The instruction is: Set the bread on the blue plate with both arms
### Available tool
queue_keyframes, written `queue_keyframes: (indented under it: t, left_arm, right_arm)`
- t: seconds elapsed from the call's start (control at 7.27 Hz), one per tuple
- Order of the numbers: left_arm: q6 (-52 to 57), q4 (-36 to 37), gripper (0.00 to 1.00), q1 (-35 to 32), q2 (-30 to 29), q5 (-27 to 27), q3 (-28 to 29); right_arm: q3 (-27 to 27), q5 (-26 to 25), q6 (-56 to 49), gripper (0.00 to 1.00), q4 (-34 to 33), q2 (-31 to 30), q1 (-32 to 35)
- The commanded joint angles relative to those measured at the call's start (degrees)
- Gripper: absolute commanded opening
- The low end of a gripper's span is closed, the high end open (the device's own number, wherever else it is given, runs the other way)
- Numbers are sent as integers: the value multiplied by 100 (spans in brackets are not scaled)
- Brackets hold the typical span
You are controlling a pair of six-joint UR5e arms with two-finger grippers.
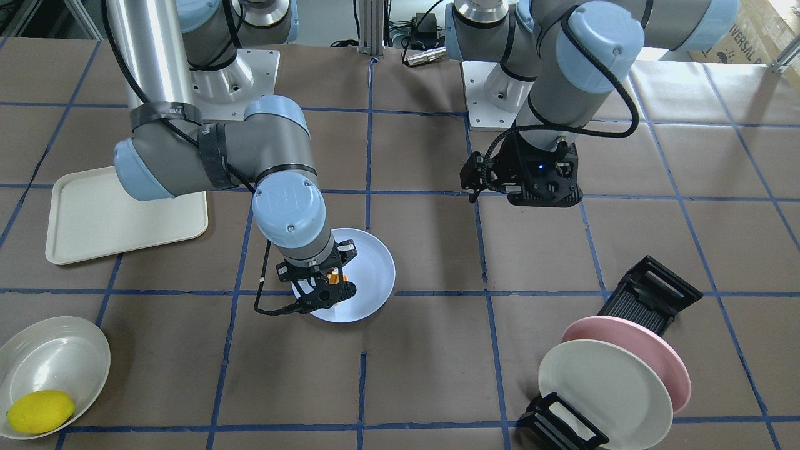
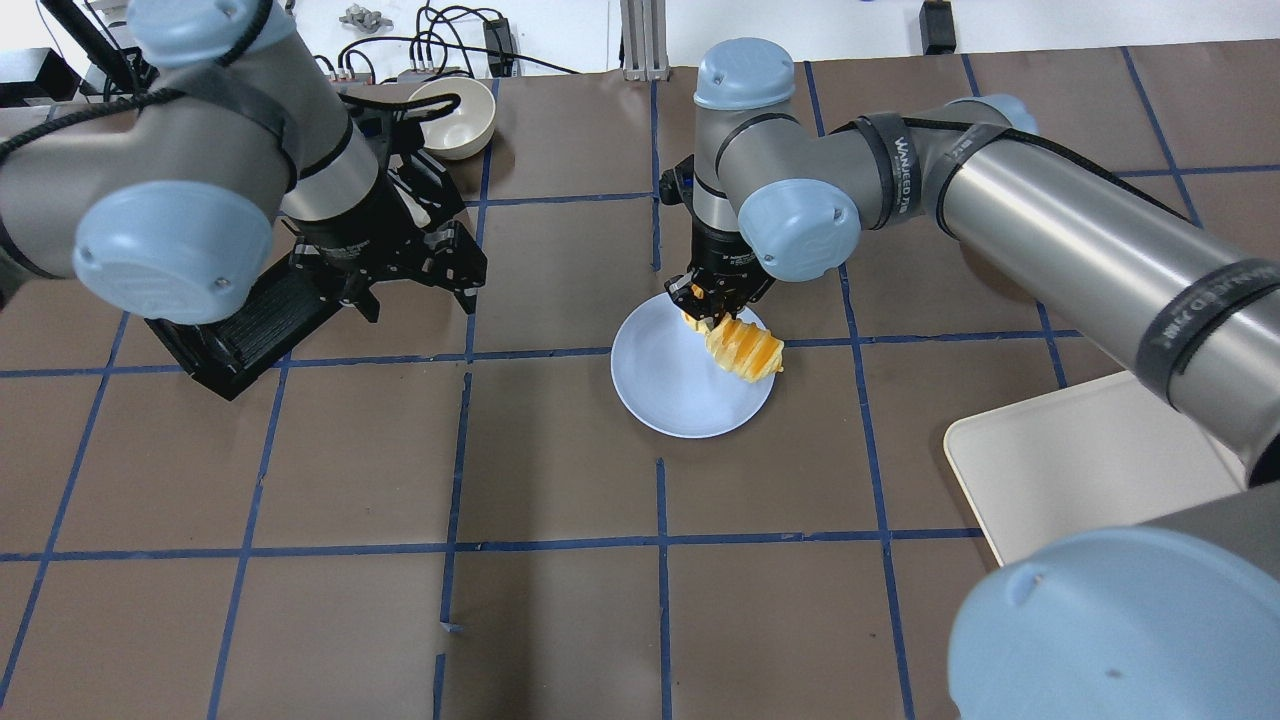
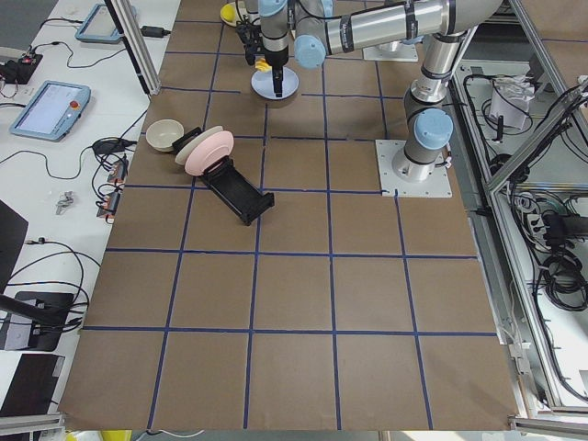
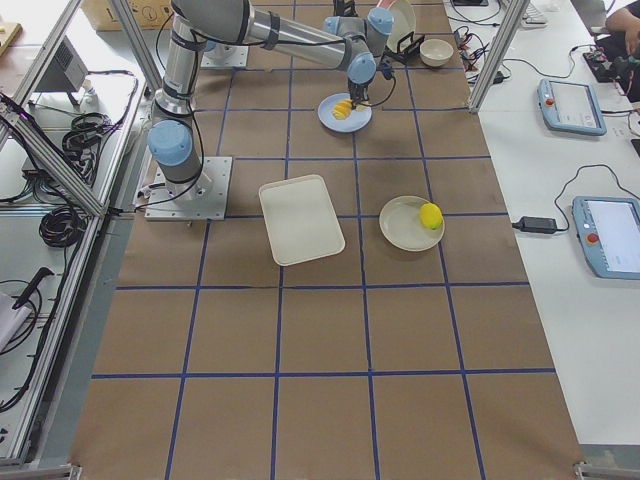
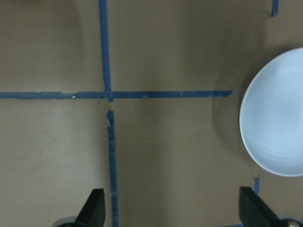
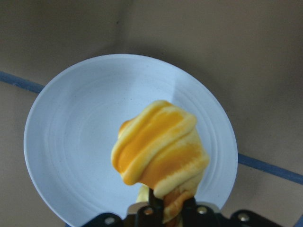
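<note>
The right gripper [image 2: 712,300] pinches one end of the bread [image 2: 745,348]. The bread hangs over the blue plate [image 2: 660,385], its long end pointing to the plate's right rim. The left gripper [image 5: 173,210] is wide open, empty, well apart on the left.

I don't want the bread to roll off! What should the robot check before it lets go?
1. Right tool shut on the bread: ok.
2. Bread above the blue plate, not the table: ok in the right wrist view.
3. Bread already resting on the plate: cannot tell.
4. Nothing else on the plate where the bread goes: ok.
5. Left tool open and off to the plate's side, out of the way: ok.
</note>
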Motion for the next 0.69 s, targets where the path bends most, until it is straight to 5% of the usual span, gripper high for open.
queue_keyframes:
  t: [0.0,0.55]
  left_arm:
    - [0,-802,100,-19,245,315,708]
    - [18,-1040,100,296,37,411,1068]
  right_arm:
    - [72,-29,375,100,-162,115,122]
    - [37,-231,359,100,31,-217,45]
